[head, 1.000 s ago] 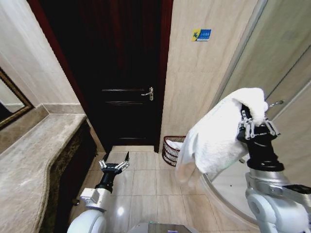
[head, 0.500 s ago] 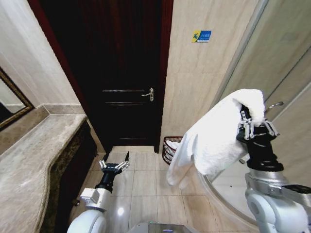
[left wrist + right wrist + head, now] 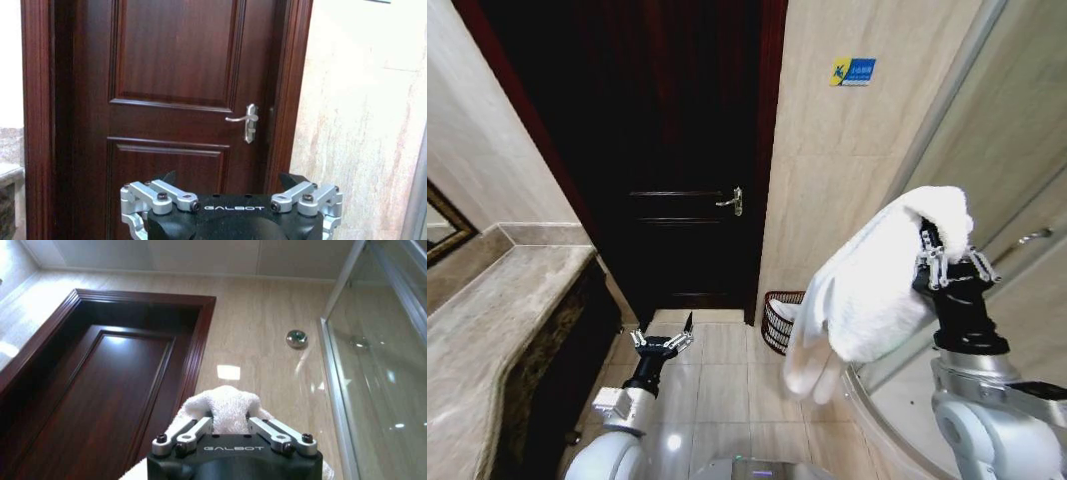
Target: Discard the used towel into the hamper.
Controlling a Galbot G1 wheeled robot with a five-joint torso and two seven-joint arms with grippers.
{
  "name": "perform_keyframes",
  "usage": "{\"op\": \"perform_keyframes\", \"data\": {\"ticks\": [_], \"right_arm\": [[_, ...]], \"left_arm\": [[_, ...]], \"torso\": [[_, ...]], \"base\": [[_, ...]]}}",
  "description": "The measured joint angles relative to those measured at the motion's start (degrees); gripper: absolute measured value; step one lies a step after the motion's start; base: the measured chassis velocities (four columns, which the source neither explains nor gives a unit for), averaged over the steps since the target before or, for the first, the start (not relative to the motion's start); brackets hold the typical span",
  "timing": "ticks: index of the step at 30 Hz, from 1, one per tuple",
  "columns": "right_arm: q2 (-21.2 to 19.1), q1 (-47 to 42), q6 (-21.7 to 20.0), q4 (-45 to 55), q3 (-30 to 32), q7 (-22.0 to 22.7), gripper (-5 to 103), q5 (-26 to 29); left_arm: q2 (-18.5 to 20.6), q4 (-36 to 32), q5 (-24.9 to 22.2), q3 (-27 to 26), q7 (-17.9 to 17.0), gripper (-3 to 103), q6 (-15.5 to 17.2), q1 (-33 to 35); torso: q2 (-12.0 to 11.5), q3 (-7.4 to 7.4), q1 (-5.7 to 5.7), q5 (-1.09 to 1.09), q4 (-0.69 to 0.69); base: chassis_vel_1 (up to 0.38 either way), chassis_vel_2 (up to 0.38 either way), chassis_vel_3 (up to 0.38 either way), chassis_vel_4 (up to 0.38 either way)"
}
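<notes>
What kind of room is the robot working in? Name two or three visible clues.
Most likely a bathroom: a glass shower enclosure, a stone vanity counter beneath a framed mirror, and a white towel in the right claw.

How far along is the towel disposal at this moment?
Done: the white towel is picked up, clamped in the raised right hand. In hand: carrying it; the hamper sits on the floor by the door frame, ahead. Left: getting the towel over the hamper and dropping it. The left hand is open and low.

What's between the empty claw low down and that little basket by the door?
Bare floor tiles in the head view: nothing lies between the open left gripper and the hamper.
</notes>
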Motion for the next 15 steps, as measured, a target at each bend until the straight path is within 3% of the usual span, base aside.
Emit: {"op": "perform_keyframes", "data": {"ticks": [15], "right_arm": [[-0.9, 0.6, 0.0, 0.0, 0.7, 0.2, 12, 0.7]], "left_arm": [[0.0, 0.0, 0.0, 0.0, 0.0, 100, 0.0, 0.0]], "torso": [[-0.1, -0.04, -0.04, -0.01, 0.00]], "base": [[-0.096, 0.086, 0.090, -0.102]]}}
